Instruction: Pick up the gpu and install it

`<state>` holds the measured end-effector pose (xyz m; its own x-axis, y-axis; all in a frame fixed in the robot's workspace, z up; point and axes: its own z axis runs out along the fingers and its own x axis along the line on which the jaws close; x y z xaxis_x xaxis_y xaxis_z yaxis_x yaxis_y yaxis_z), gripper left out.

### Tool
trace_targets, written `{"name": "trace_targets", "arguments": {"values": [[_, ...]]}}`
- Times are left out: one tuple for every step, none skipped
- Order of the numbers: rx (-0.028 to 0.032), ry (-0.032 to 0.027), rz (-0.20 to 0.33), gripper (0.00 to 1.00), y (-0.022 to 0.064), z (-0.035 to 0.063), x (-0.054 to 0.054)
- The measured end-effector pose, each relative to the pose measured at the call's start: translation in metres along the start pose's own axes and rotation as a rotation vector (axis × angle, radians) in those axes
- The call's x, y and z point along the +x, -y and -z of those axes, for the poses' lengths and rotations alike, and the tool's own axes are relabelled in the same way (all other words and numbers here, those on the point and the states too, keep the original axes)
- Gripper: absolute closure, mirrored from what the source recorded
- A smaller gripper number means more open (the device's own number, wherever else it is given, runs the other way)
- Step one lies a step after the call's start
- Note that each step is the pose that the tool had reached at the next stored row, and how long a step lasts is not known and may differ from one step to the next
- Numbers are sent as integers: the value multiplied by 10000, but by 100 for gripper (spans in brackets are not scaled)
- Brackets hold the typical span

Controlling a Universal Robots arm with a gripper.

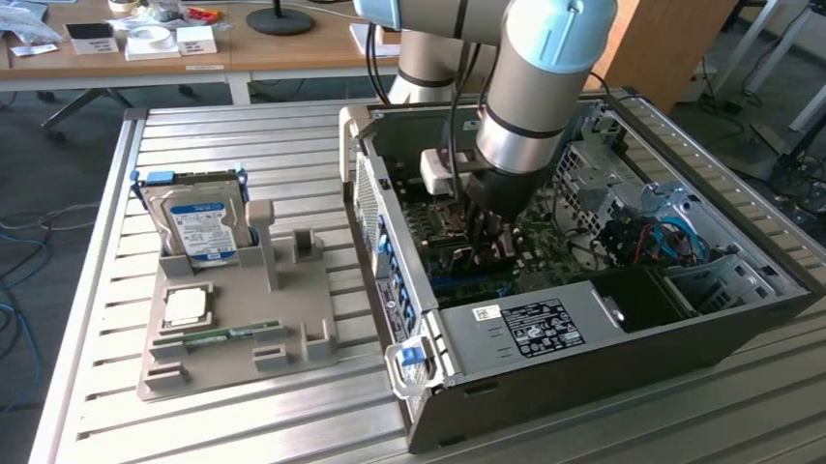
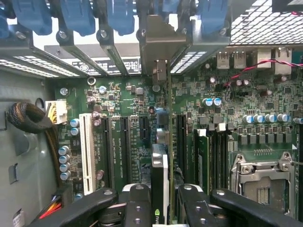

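The gpu point(image 2: 160, 182) is seen edge-on in the wrist view, a thin dark card standing on edge over the motherboard point(image 2: 128, 99). Its pale metal bracket point(image 2: 158, 45) reaches the rear slot openings of the case. My gripper point(image 2: 161, 205) is shut on the card, with one black finger point(image 2: 137, 203) on each side of it. In the exterior view the gripper point(image 1: 490, 249) is deep inside the open computer case point(image 1: 581, 387), low over the board. I cannot tell whether the card's edge sits in a slot.
A white expansion slot point(image 2: 86, 146) and black slots lie beside the card, and blue latches point(image 2: 75, 16) line the rear. The CPU socket point(image 2: 260, 182) and the power supply point(image 1: 543, 324) are close by. On the table, a grey fixture point(image 1: 239, 362) holds a hard drive point(image 1: 200, 227) and a memory stick point(image 1: 232, 335).
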<state>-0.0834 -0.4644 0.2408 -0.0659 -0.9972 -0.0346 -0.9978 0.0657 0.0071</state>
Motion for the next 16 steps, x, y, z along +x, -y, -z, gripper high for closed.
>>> {"name": "trace_targets", "arguments": {"values": [[1,9,-2,73,1,0,13],[-3,48,0,73,1,0,14],[-4,78,0,73,0,-4,14],[-5,95,-1,73,-1,-5,14],[-6,106,0,73,-1,-6,14],[-6,112,0,73,-1,-7,14],[-3,123,1,73,-1,-11,14],[-4,121,1,73,-1,-11,14],[-5,120,1,73,-1,-11,14],[-5,120,1,73,-1,-11,14],[-5,120,0,73,-2,-11,14],[-5,119,0,73,-2,-10,14],[-6,117,0,73,-2,-11,14],[-7,116,0,73,-2,-15,15],[-7,116,1,73,-2,-21,15],[-6,119,0,73,-2,-27,15]]}}
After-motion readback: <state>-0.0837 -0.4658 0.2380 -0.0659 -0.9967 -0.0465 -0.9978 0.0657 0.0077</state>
